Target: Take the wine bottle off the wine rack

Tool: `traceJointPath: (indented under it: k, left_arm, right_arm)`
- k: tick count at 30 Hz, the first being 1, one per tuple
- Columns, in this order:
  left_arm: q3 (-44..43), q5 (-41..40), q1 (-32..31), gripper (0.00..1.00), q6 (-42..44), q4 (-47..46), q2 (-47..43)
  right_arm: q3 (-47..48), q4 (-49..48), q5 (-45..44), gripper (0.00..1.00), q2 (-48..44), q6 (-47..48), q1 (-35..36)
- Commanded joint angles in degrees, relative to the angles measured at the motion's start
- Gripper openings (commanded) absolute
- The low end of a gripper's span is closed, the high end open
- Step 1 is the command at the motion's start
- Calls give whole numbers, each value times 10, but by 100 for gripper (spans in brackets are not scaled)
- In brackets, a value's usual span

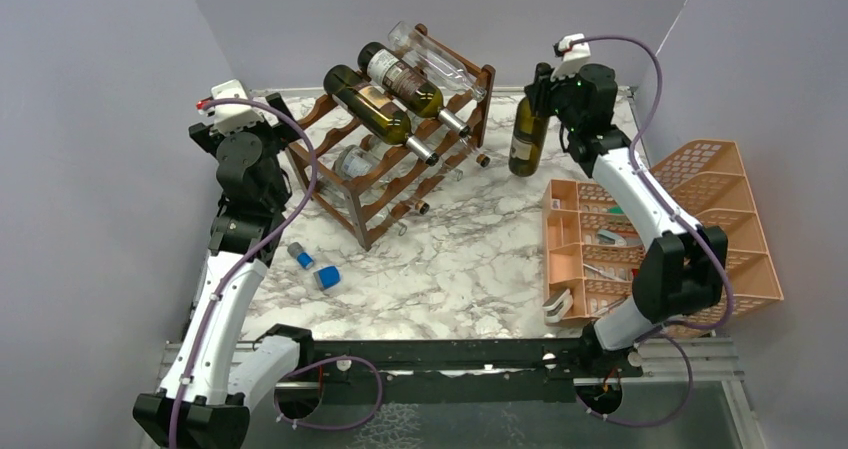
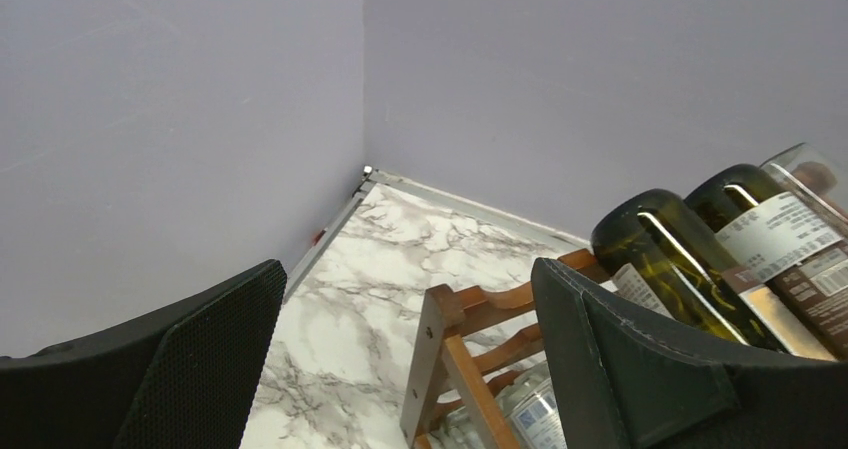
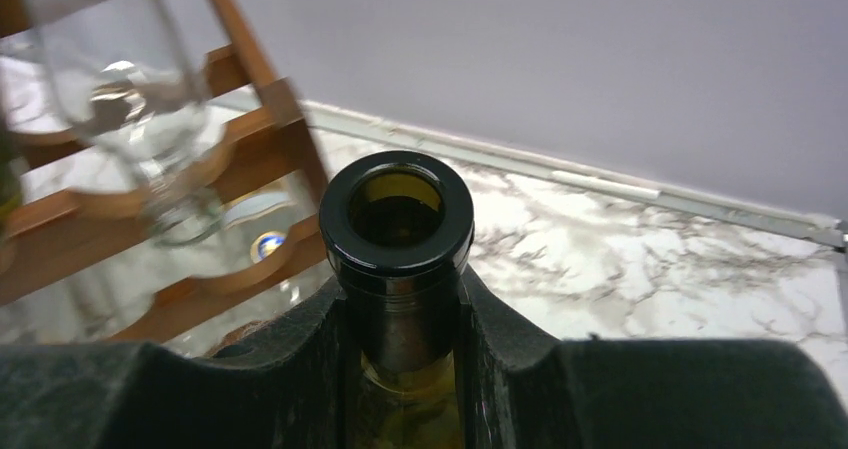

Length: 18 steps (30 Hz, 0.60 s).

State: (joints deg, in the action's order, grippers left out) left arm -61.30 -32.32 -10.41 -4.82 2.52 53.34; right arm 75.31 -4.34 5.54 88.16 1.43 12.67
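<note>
Dark green glass, and it's in the right jaws: the wine bottle (image 1: 527, 137) stands upright, gripped by the neck just under its lip. From the right wrist camera you look straight down into the bottle's open mouth, with the black fingers (image 3: 505, 369) closed snug on either side of the neck. The bottle is off the wine rack (image 1: 345, 204), out past the rack's right end, between it and the orange tray organiser (image 1: 715, 184). Whether its base touches the marble desk (image 1: 470, 259) I cannot tell.

Over on the rack, two dark green bottles (image 1: 368, 104) lie side by side on the top tier, necks pointing toward the near right, with a clear bottle (image 1: 440, 64) beside them at the far end. More clear glass sits in the lower tier.

Left jaws are spread wide and hold nothing. They are raised near the rack's left end, and the left wrist view shows a corner post between the two fingers. Two small blue pieces (image 1: 327, 277) lie on the desk in front of the rack.
</note>
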Motion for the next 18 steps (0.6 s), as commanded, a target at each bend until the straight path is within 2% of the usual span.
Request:
traceJointPath:
  k: [1,6,12,18]
  left_arm:
    - [22,-41,5,99,34,-56,-21]
    - [44,-88,5,99,53,-68,-45]
    - [55,-91,4,99,54,-73,-52]
    - [60,-83,-4,99,41,-69,-56]
  right_arm:
    - [74,-128,23,1,44,6,-27]
    - [115,-188,8,1,117,14,-53]
    - [220,-163,-10,1,216,-26,-92]
    - [257,-163,-39,1,261,-15,-106]
